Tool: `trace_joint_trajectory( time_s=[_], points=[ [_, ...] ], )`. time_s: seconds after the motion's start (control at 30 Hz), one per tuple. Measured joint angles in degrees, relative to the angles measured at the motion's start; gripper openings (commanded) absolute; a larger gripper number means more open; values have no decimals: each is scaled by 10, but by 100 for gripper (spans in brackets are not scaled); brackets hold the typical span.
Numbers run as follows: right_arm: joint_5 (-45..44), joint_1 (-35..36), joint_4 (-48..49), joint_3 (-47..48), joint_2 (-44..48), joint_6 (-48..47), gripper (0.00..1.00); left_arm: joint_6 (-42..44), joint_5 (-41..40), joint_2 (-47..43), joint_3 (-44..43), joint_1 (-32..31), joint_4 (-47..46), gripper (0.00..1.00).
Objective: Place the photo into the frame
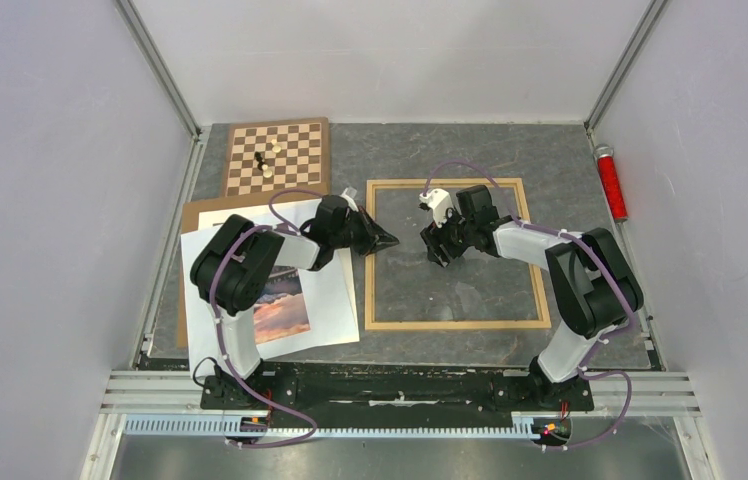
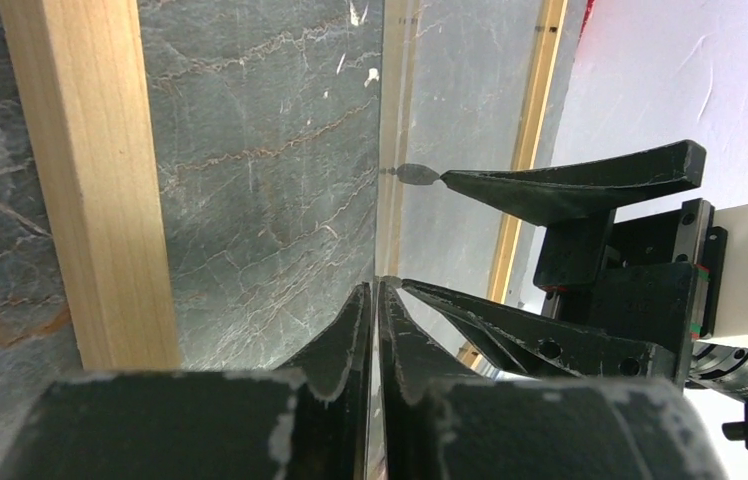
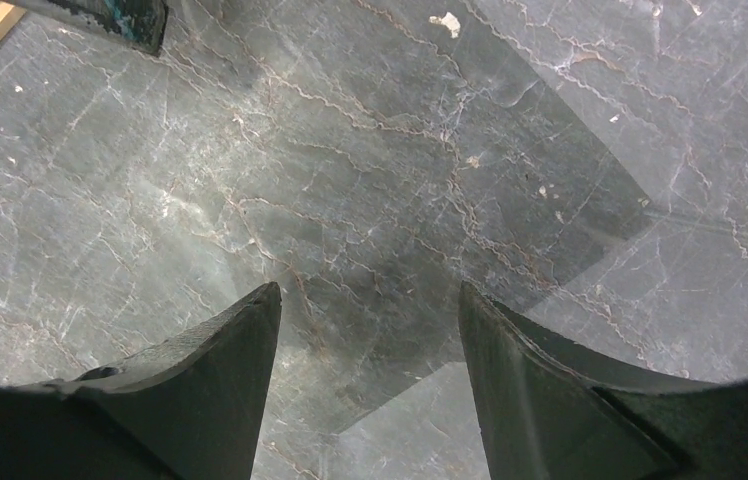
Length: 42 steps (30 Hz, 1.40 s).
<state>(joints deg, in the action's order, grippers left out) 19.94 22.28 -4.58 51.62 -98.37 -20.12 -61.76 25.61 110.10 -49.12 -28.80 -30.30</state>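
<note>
Left wrist view, left gripper (image 2: 374,290) pinching thin clear pane (image 2: 381,120), right gripper (image 2: 400,228) open, pale wood frame (image 2: 90,180)

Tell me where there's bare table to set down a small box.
Bare table: the strip behind the frame, between chessboard and red cylinder; also the strip between frame and arm bases. Crowded: left side, with backing board, white sheets and photo stacked; left pincer and right pincer hang over the frame.

Bright, even light from above, a soft shadow on the table (image 3: 370,270) ahead of the right fingers (image 3: 200,400)
</note>
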Motion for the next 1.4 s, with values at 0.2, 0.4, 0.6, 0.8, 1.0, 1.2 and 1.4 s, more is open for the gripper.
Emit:
trace_joint_trajectory(
  time_s=[0.2,0.4,0.6,0.8,1.0,1.2,1.4],
  points=[
    [-4,0,0,0,-1,0,68,6,0,0,-3,-4,19,31],
    [-6,0,1,0,-2,0,68,18,0,0,-8,-6,42,44],
    [-7,0,2,0,-3,0,68,49,0,0,-31,-3,106,48],
    [-8,0,2,0,-4,0,68,93,-11,-7,-70,8,199,50],
    [-9,0,2,0,-4,0,68,143,-32,-32,-118,20,310,51],
    [-9,0,2,0,-4,0,68,183,-56,-54,-153,24,401,53],
    [-10,0,2,0,-4,0,68,221,-83,-63,-188,26,463,53]
  ],
)
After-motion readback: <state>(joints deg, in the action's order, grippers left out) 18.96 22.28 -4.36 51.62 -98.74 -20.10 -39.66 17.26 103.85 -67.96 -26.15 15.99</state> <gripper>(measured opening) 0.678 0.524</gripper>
